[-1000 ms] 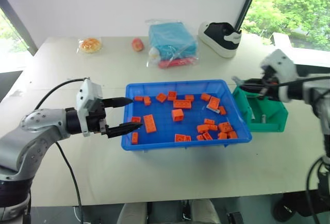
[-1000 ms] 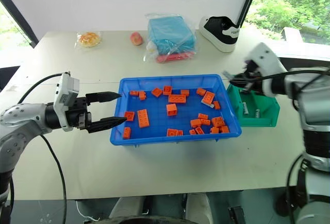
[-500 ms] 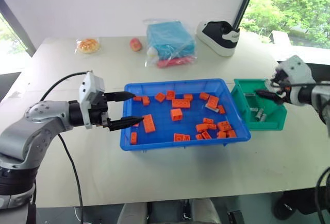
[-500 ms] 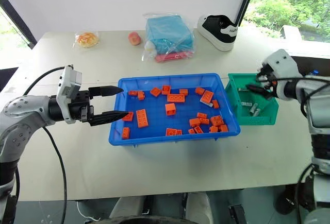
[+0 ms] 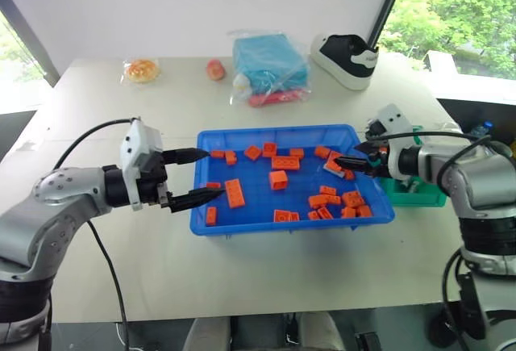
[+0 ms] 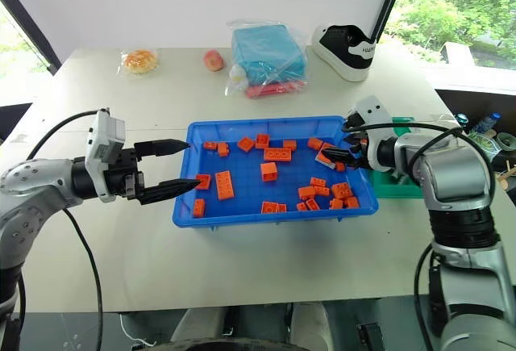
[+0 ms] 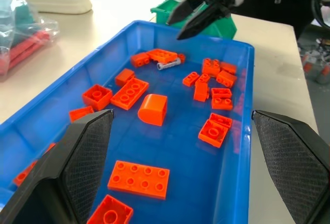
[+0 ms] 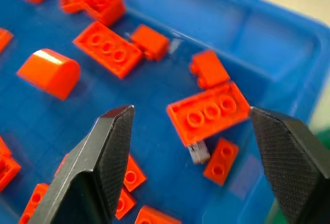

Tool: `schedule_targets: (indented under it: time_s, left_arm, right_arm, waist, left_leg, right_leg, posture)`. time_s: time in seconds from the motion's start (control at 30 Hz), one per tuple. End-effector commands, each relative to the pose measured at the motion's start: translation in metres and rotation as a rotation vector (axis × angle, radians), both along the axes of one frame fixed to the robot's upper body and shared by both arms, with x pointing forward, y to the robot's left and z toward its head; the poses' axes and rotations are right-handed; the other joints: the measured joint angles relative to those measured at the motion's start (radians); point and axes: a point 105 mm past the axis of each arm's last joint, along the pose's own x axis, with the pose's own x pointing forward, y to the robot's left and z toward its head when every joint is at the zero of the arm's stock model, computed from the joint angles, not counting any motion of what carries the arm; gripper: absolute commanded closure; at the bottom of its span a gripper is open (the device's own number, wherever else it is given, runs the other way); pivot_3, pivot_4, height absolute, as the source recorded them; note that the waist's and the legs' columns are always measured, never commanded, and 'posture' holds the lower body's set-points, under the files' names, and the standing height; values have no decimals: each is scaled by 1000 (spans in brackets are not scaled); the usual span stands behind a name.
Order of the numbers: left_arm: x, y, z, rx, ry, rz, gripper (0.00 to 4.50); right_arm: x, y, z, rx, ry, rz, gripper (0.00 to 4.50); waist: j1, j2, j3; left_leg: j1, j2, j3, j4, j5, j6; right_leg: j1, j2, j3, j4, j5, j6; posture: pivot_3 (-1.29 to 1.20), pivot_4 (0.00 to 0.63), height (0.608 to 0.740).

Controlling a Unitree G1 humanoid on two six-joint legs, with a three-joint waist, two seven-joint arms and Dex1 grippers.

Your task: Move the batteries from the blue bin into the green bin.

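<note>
A: Where did the right pincer stand?

B: Over the right end of the blue bin, fingers spread wide and carrying nothing, tips aimed down at the cluster of orange bricks by the far right corner. The wrist view showed a long three-stud brick between its fingers, and a short silvery battery poking out from under that brick's near edge.

A: And the left pincer?

B: Also spread and empty, held level over the blue bin's left rim, well apart from the battery.

A: So which step was that?

B: I judged it the reach for another battery. The green bin sat just beside the blue bin's right wall, mostly hidden behind the right arm; whatever lay inside it I could not tell.

A: What did the next move call for?

B: Lowering the right pincer onto the exposed end of the battery. Since the brick lay across it, the fingers would likely have to nudge that brick aside or straddle the cylinder crosswise, then close, lift clear of the wall and carry it the short way right to the green bin on the tabletop.
</note>
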Motion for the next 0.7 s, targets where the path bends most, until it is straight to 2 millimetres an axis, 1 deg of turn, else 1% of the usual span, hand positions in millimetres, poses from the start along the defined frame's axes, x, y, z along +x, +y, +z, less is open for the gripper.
schedule_targets:
  time_s: [0.03, 0.17, 0.23, 0.37, 0.43, 0.53, 0.63, 0.7]
  left_arm:
    - [-6, 0, 10, -14, -48, 6, 0]
    - [-9, 0, 7, -19, -41, 16, 0]
    - [-9, 0, 6, -21, -39, 18, 0]
    - [-8, -1, 7, -22, -38, 13, 0]
    - [-7, -1, 7, -21, -40, 11, 0]
    - [-5, -2, 9, -22, -44, 6, 0]
    - [-5, -3, 10, -22, -46, 1, 0]
    - [-4, -3, 10, -20, -47, 1, 0]
  right_arm:
    - [-5, -4, 4, 3, -31, -158, 40]
    - [-14, 19, -2, 145, 27, -246, 40]
    - [-13, 25, -5, 184, 53, -302, 40]
    - [-3, 24, -10, 260, 82, -445, 40]
    - [0, 24, -10, 266, 85, -485, 40]
    - [3, 18, -12, 263, 94, -597, 40]
    - [3, 26, -18, 312, 124, -620, 40]
    - [3, 31, -19, 314, 131, -617, 40]
  waist:
    - [-1, 0, 0]
    - [-1, 0, 0]
    - [0, 1, 0]
    - [1, 5, 2]
    - [1, 5, 2]
    - [-3, 5, 2]
    - [-5, 5, 1]
    - [-4, 5, 2]
  left_leg:
    - [0, 0, 0, 0, 0, 0]
    - [0, 1, 0, -2, 0, 0]
    - [0, 0, 0, -1, 0, 0]
    - [-1, 0, 0, 0, 0, 0]
    - [-1, 0, 0, 0, 0, 0]
    - [-1, -1, 0, -1, 0, 0]
    - [0, 0, 0, -2, 0, 0]
    - [0, 0, 0, -2, 0, 0]
  right_leg:
    - [0, 0, 0, 1, 0, -1]
    - [-1, 1, 0, 1, 2, -3]
    - [-3, 1, 0, 1, 1, -2]
    - [-3, 1, 0, 1, 1, -2]
    - [-3, 1, 0, 1, 1, -2]
    - [-3, 1, 0, 1, 2, -3]
    - [-3, 2, 0, 2, 2, -3]
    - [-4, 2, 0, 2, 1, -2]
  posture:
    - [0, 150, 725]
    - [0, 150, 725]
    - [0, 150, 725]
    - [0, 150, 725]
    - [0, 150, 725]
    - [0, 150, 725]
    - [0, 150, 725]
    - [0, 150, 725]
